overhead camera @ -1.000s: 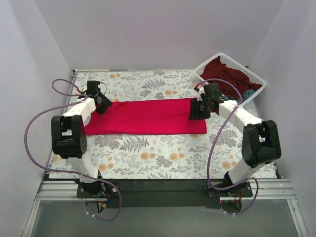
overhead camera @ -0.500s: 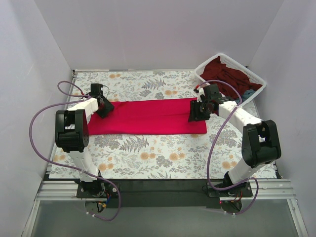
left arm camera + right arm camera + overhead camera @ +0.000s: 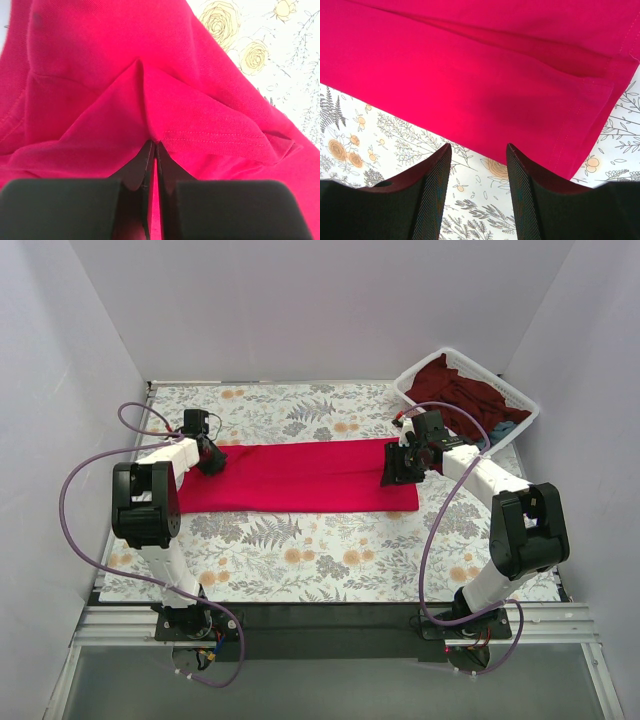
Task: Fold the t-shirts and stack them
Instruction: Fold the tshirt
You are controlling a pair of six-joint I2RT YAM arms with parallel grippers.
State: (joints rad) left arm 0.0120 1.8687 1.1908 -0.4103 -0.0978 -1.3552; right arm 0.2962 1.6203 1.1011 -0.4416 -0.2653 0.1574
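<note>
Pale walls close in a bench [image 3: 300,550] covered with a flower-printed cloth. Across its middle lies a plain crimson-red cloth t-shirt [image 3: 300,475], folded into a long flat band running from left to right. The left fingers [image 3: 147,160] are at the band's left end, clenched on a raised ridge of the red cloth (the left wrist view shows the fold standing up right at their tips). The right fingers [image 3: 436,175] are at the band's right end, parted, with printed bench showing between them and the shirt's stitched near edge just beyond their tips. They seem to hang a little above the bench, though the overhead view is too small to say. A white plastic mesh basket [image 3: 500,385] sits at the far right corner, holding a dark maroon shirt [image 3: 455,385] and a bit of teal-blue cloth [image 3: 503,429].
</note>
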